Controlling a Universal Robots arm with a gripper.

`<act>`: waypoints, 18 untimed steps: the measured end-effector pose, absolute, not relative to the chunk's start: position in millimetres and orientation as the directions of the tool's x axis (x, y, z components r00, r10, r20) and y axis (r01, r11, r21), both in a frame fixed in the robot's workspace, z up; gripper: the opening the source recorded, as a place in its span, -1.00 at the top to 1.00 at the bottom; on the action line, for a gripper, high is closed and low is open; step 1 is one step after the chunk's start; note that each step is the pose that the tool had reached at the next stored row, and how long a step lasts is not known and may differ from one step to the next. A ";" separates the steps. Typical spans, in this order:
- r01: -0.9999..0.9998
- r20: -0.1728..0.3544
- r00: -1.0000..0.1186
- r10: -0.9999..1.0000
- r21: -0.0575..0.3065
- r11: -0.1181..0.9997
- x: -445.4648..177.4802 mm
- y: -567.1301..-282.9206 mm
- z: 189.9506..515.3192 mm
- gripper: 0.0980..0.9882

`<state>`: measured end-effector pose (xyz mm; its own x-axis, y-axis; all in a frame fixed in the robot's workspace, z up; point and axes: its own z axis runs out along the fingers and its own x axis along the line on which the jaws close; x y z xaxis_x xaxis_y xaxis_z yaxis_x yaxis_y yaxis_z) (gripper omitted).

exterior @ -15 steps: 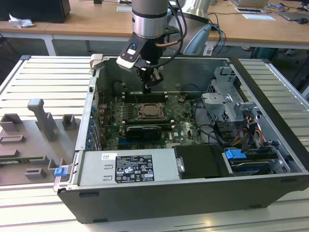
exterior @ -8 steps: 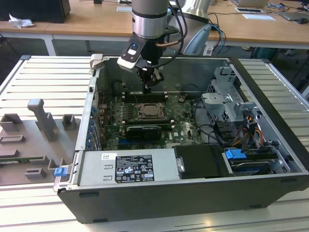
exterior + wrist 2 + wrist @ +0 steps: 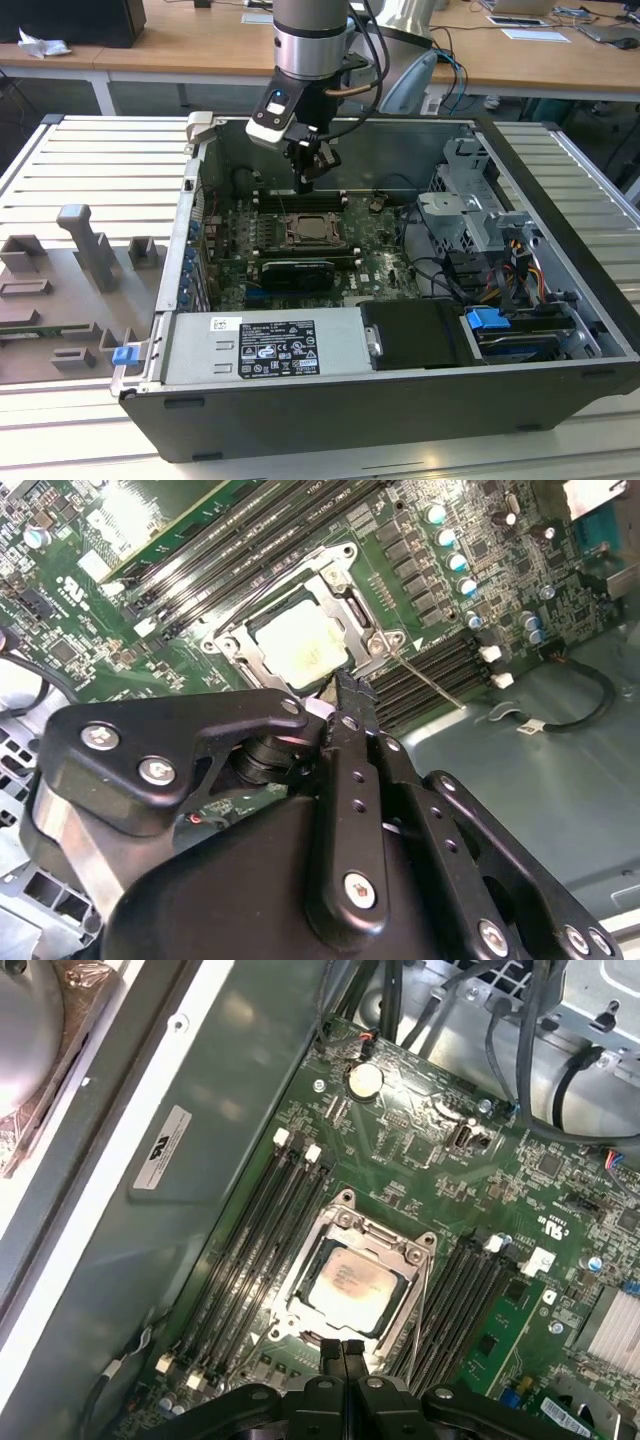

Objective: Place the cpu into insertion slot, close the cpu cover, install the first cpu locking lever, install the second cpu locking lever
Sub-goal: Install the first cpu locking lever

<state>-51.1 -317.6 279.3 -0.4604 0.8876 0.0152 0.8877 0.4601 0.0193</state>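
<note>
The cpu (image 3: 350,1282) lies flat in the insertion slot (image 3: 293,1312) on the green board, its pale metal top showing. The cpu cover (image 3: 385,1238) lies down around it as a silvery frame. A thin wire locking lever (image 3: 418,1305) runs along one side of the socket and stands slightly off the board over the memory slots (image 3: 425,678). My gripper (image 3: 343,1348) hangs just above the socket's edge, shut with nothing between its fingers. In the exterior view the gripper (image 3: 305,186) hovers over the cpu (image 3: 318,231) inside the open computer case.
Long black memory slots (image 3: 255,1240) flank the socket on both sides. A black card (image 3: 297,272) sits just in front of the socket. The power supply (image 3: 265,347), drive cage (image 3: 470,215) and cable bundles (image 3: 500,270) crowd the case. Grey fixtures (image 3: 85,240) stand at the exterior view's left.
</note>
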 end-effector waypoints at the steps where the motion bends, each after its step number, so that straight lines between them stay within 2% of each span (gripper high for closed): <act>1: 0.886 0.015 -0.464 0.886 0.019 0.464 -51.1 -317.6 279.3 0.98; 10: 0.849 0.015 -0.529 0.849 0.019 0.528 -51.1 -317.6 279.3 0.98; 18: 0.756 0.015 -0.655 0.756 0.019 0.654 -51.1 -317.6 279.3 0.98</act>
<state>-51.1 -317.6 279.3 -0.6547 0.7558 0.0151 0.7559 0.6544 0.0193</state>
